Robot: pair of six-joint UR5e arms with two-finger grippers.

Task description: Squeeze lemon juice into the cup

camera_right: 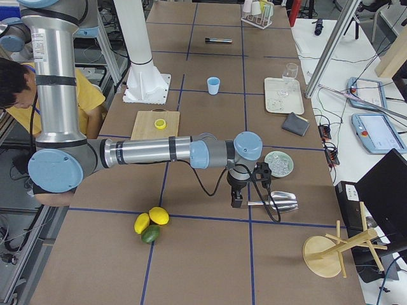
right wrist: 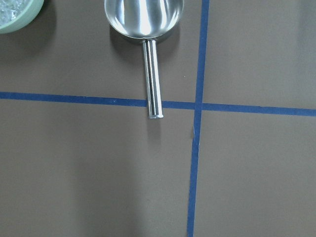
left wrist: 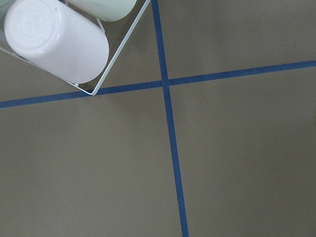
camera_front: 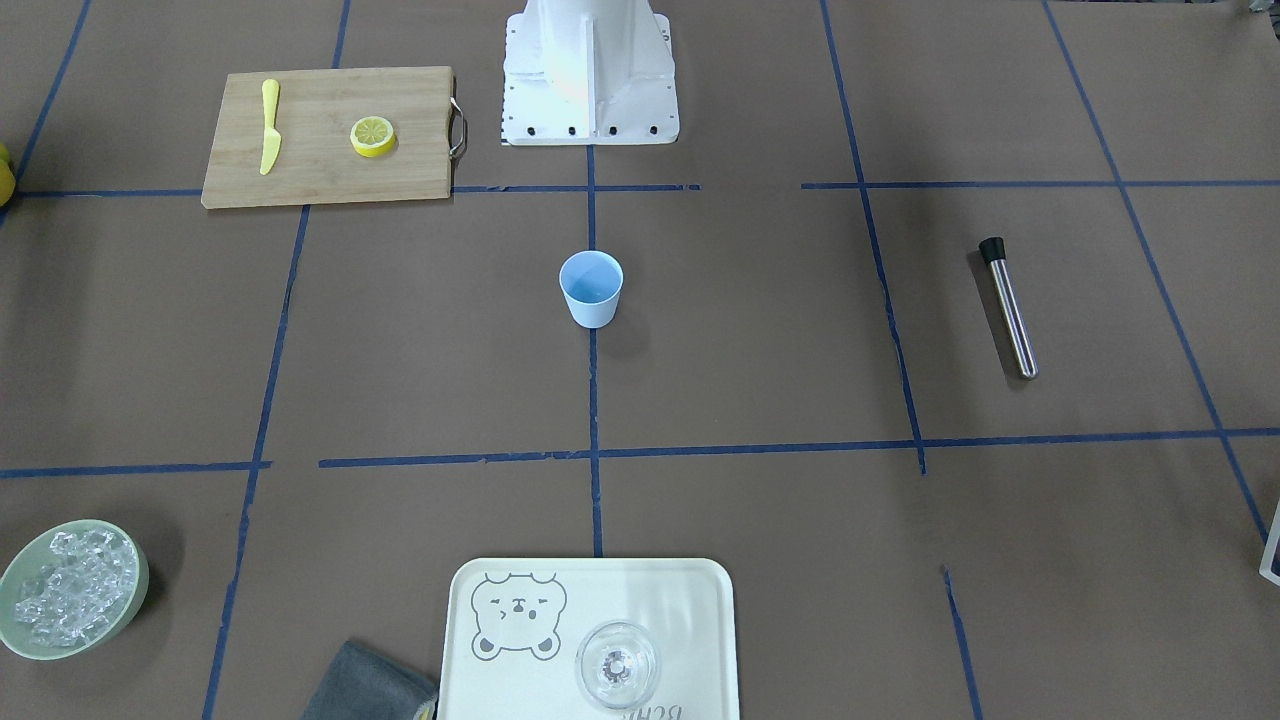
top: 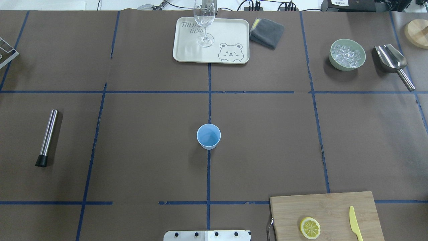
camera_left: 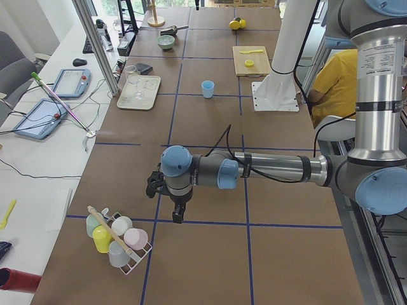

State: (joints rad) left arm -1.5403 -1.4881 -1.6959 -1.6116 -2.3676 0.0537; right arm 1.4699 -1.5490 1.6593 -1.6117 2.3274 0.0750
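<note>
A lemon slice (top: 310, 228) lies face up on a wooden cutting board (top: 327, 207) at the near right of the table; it also shows in the front view (camera_front: 372, 136). The light-blue cup (top: 208, 136) stands upright in the table's middle, also in the front view (camera_front: 591, 288). Neither gripper appears in the overhead or front views. The left gripper (camera_left: 178, 213) hangs over the table's left end beside a rack of cups (camera_left: 117, 238). The right gripper (camera_right: 236, 200) hangs over the right end beside a steel scoop (camera_right: 280, 202). Both are open.
A yellow knife (top: 355, 227) lies on the board. A steel muddler (top: 46, 137) lies at the left. A tray (top: 230, 33) with a clear glass (top: 204, 20), a grey cloth (top: 266, 31), and a bowl of ice (top: 346, 54) stand at the far side.
</note>
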